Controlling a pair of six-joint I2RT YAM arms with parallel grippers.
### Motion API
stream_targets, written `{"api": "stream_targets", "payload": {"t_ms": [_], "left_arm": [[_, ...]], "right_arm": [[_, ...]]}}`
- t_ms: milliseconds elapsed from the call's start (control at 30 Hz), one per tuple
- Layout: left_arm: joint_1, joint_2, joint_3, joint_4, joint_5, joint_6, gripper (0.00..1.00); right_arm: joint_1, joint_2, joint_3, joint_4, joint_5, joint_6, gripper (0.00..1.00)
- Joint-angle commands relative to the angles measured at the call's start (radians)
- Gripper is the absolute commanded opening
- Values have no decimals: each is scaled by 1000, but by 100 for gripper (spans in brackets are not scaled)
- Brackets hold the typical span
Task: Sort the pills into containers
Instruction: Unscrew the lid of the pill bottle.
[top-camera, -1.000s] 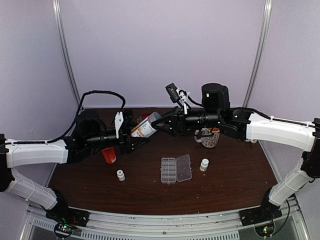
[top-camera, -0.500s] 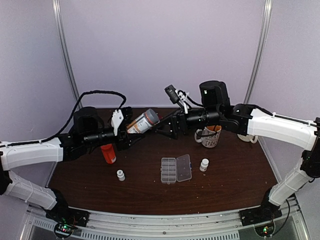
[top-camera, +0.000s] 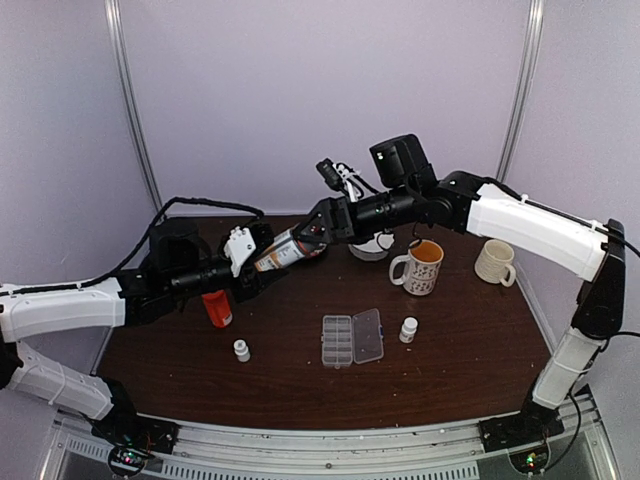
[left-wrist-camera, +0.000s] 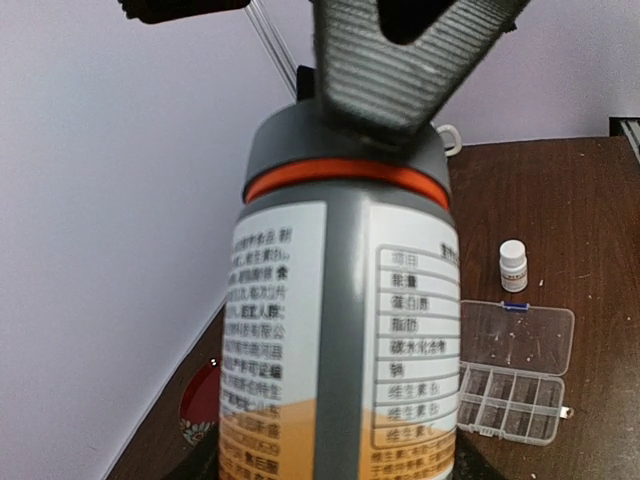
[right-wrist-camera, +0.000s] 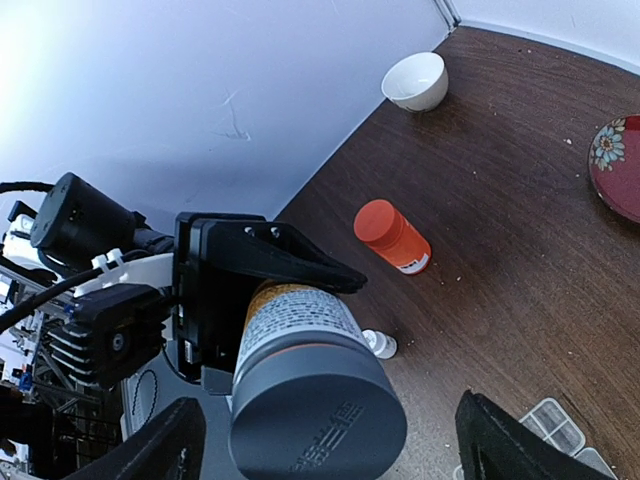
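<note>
Above the rear left of the table, the grey-capped bottle (top-camera: 288, 252) is held tilted in the air, clamped around its labelled body by the left gripper (top-camera: 268, 266). Half a second before, the right gripper (top-camera: 318, 233) is seen drawn back from the bottle. Now it is brought up to the grey cap (right-wrist-camera: 318, 405) again, and the right arm is raised and swung leftward. In the right wrist view its two fingers are set wide on either side of the cap, with a gap on each side, so the cap is bracketed but not gripped. This is judged to be a fresh approach for unscrewing. The cap is still on, so nothing can be poured yet.

The clear pill box (top-camera: 352, 338) is left lying open on the table near the front centre, well apart from both grippers.

The pills themselves cannot be made out and are presumably shut inside the bottle. Pale specks are seen in the box in the left wrist view, but whether they are tablets or glints cannot be told. That view is largely filled by the bottle, and the left gripper's fingertips are cut off below it. Whether the right finger crossing above the cap touches it cannot be told.
</note>
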Motion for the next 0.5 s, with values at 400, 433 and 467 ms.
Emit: {"api": "stream_targets", "payload": {"t_ms": [400, 433, 467], "left_arm": [[-13, -20, -15, 58, 40, 32, 11], [-13, -21, -15, 60, 46, 20, 10], [-13, -21, -14, 61, 59, 8, 10]], "right_arm": [[-3, 42, 59, -103, -79, -19, 34], [-3, 40, 55, -105, -92, -36, 30], [-3, 35, 47, -101, -105, -58, 29]]}}
